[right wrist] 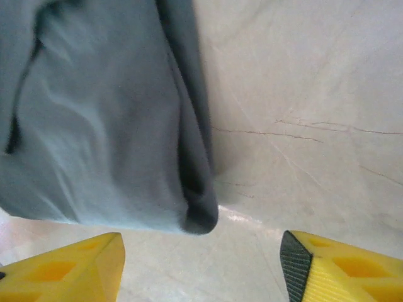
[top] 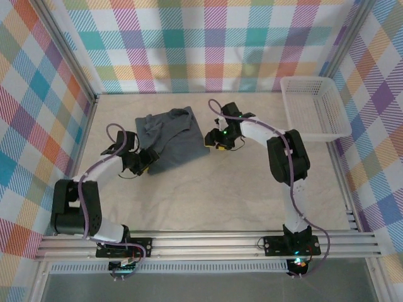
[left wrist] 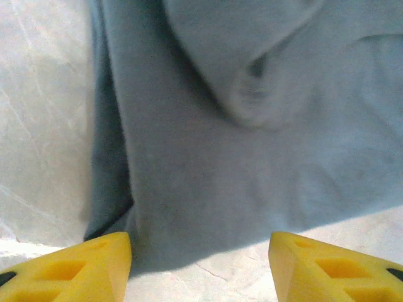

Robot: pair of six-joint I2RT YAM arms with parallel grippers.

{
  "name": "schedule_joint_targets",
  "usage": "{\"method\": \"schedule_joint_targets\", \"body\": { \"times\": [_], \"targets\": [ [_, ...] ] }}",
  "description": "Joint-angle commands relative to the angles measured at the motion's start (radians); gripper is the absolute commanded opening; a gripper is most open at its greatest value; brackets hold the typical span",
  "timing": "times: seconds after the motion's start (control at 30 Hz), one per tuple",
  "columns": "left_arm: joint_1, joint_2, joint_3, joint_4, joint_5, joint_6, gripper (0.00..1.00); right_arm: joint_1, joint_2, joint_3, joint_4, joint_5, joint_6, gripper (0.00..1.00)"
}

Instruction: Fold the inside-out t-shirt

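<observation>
T-shirt (top: 170, 141) on table (top: 220, 189), basket (top: 315, 107) apart

White basket (top: 315, 110) on pale table (top: 220, 201), well right of the right hand (top: 213, 142); checked walls (top: 208, 44) around.

The t-shirt (left wrist: 252, 157) is blurred — cut off at the top edge.

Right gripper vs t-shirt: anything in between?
Bare table lies between the right gripper and the near corner of the t-shirt; the right wrist view shows it.
</observation>
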Motion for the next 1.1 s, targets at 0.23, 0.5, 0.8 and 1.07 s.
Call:
{"method": "schedule_joint_targets", "body": {
  "times": [0.23,0.5,0.8,1.07],
  "targets": [
    [-0.007,0.061,0.013,-0.028,0.007,-0.001,0.02,0.029,-0.035,-0.070,0.091,-0.069,0.037,0.00],
    [-0.366,-0.283,-0.302,-0.195,-0.024,-0.218,0.15,0.091,-0.524,-0.782,0.167,0.031,0.082,0.09],
    [-0.492,-0.405,-0.168,-0.312,-0.092,-0.243,0.53,0.100,-0.791,-0.738,0.014,0.181,0.133,0.53],
    [-0.488,-0.204,-0.035,-0.274,-0.144,-0.154,0.54,0.101,-0.520,-0.549,0.150,0.146,0.192,0.52]
  ]
}}
